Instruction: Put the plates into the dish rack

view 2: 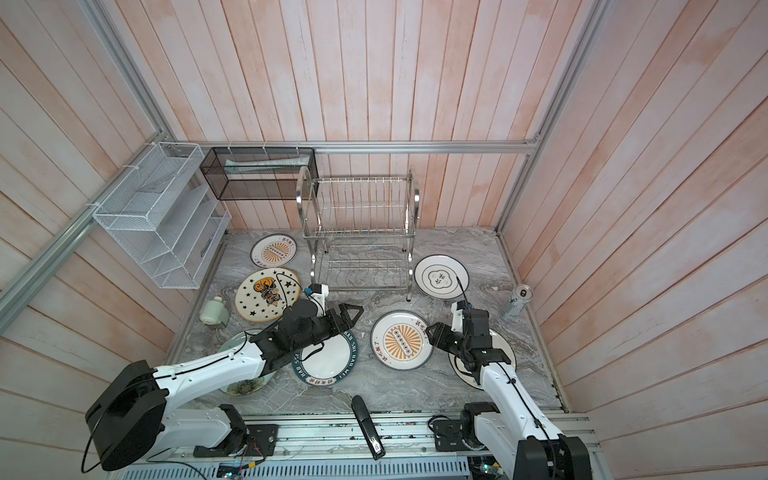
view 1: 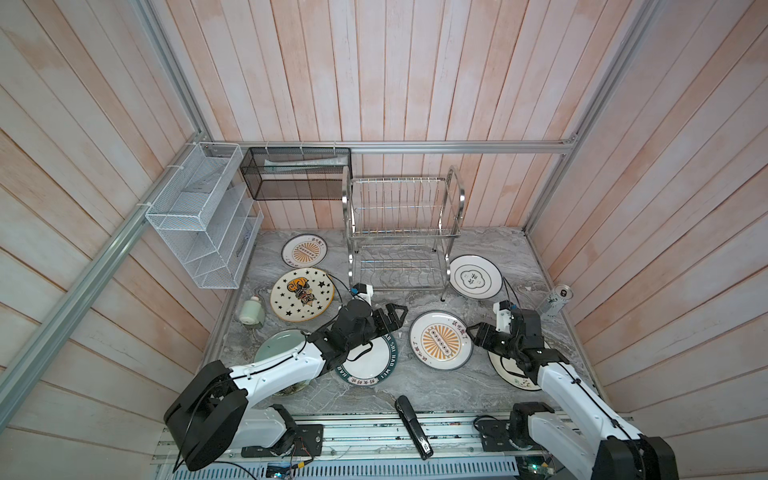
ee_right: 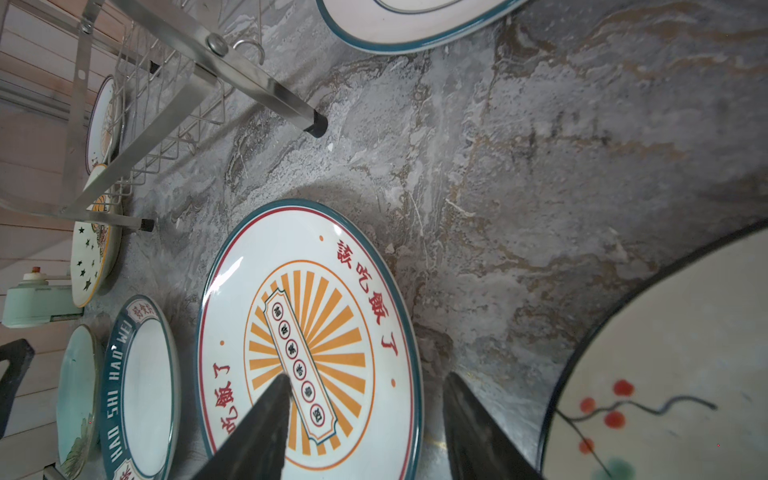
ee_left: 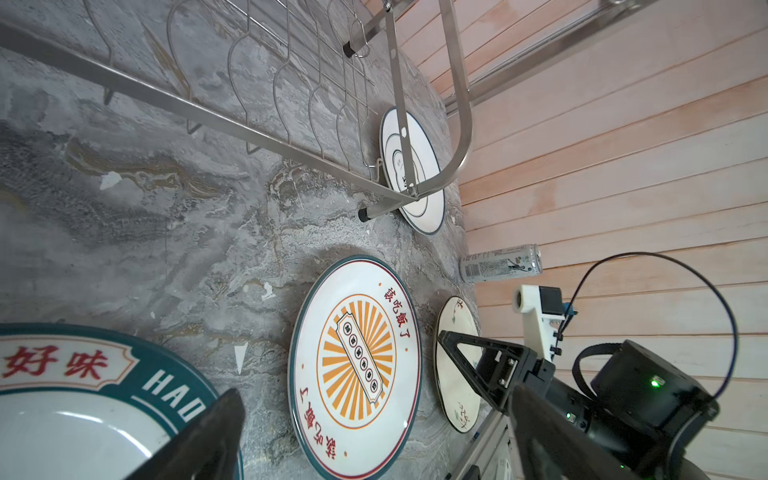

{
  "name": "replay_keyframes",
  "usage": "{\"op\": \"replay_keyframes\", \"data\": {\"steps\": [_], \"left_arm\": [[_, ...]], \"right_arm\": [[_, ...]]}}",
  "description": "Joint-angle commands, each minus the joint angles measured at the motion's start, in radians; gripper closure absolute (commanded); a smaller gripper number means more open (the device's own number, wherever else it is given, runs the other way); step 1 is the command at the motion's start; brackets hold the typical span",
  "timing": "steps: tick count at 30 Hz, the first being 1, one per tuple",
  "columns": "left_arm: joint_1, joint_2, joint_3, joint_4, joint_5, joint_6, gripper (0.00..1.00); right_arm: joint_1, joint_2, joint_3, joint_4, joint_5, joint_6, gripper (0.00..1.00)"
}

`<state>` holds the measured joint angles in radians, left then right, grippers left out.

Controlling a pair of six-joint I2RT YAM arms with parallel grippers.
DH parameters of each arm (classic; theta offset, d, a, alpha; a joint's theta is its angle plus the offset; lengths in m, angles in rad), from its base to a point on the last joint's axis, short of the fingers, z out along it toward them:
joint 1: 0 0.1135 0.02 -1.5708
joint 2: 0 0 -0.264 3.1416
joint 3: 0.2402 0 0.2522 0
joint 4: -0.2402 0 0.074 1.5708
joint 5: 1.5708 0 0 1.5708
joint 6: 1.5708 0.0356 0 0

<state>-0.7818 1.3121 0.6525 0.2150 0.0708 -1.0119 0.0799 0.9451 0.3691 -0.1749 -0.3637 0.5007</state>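
Right gripper (ee_right: 365,386) fingers (ee_right: 266,415) stand half open astride the rim of the round white orange-sunburst ceramic plate (view 1: 440,340), flat toward the grey marbled table's (view 1: 415,388) front edge, apparently for a pinch. Left gripper (view 1: 398,320): fingers wide. Shiny steel wire dish rack (view 1: 401,232), back edge, holds nothing.

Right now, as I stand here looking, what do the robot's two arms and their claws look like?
The left arm and right arm share one look: white shells with black joints. The left gripper and right gripper are black, with hollow triangular fingers. A white camera bracket sits on each wrist, with a thin black cable looping off it.
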Motion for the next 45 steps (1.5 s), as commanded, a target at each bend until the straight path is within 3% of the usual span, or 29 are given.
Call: {"op": "replay_keyframes", "data": {"steps": [1, 6, 29, 34, 37, 45], "left_arm": [[-0.002, 0.017, 0.07, -0.077, -0.019, 0.011, 0.0], [-0.008, 0.037, 0.131, -0.195, -0.051, 0.056, 0.0], [-0.009, 0.119, 0.183, -0.213, 0.014, 0.072, 0.0], [-0.011, 0.122, 0.18, -0.213, 0.017, 0.068, 0.0], [-0.011, 0.125, 0.18, -0.22, 0.017, 0.069, 0.0], [-0.011, 0.133, 0.182, -0.231, 0.028, 0.081, 0.0]], "right_arm": [[0.004, 0.021, 0.015, 0.027, 0.02, -0.01, 0.43], [0.005, 0.059, 0.011, 0.05, 0.018, -0.016, 0.47], [0.013, 0.249, 0.032, 0.091, -0.031, -0.042, 0.62], [0.014, 0.278, 0.04, 0.094, -0.049, -0.048, 0.7], [0.014, 0.294, 0.045, 0.093, -0.061, -0.053, 0.81], [0.014, 0.33, 0.056, 0.09, -0.073, -0.059, 0.91]]}}
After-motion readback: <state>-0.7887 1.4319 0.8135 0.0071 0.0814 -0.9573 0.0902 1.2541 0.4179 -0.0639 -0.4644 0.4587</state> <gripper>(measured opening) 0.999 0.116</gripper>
